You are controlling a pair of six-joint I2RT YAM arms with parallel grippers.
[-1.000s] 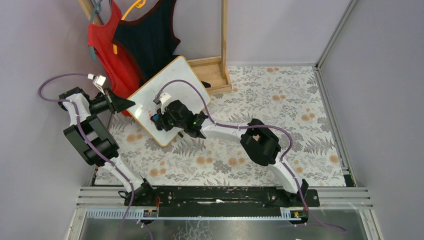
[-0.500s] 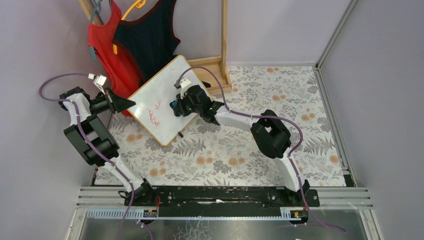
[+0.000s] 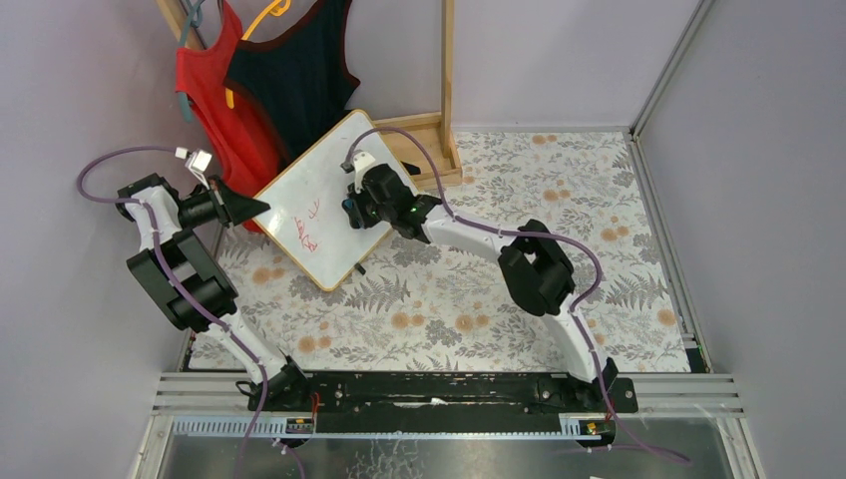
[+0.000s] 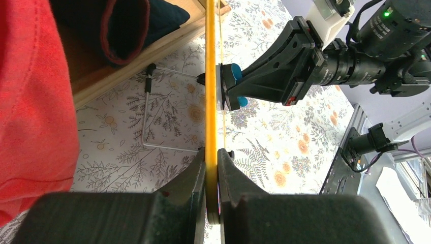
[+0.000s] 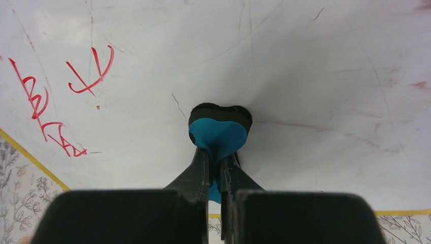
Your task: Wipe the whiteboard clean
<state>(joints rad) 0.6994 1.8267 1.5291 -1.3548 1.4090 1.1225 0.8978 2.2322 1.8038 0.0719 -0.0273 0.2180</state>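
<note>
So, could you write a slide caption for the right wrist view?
Right arm's jaws, shut on a blue eraser, press it against the whiteboard; red characters at left not yet erased.

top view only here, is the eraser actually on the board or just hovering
Observer: Right wrist view: the eraser, pinched in the right gripper, has its dark pad pressed flat on the board.
Operator: left gripper holding the board or just near it
Observer: Left wrist view: the left gripper is clamped on the board's frame edge.
Operator: any leftover ink near the eraser
Observer: Faint pink smears show at the right of the right wrist view.
</note>
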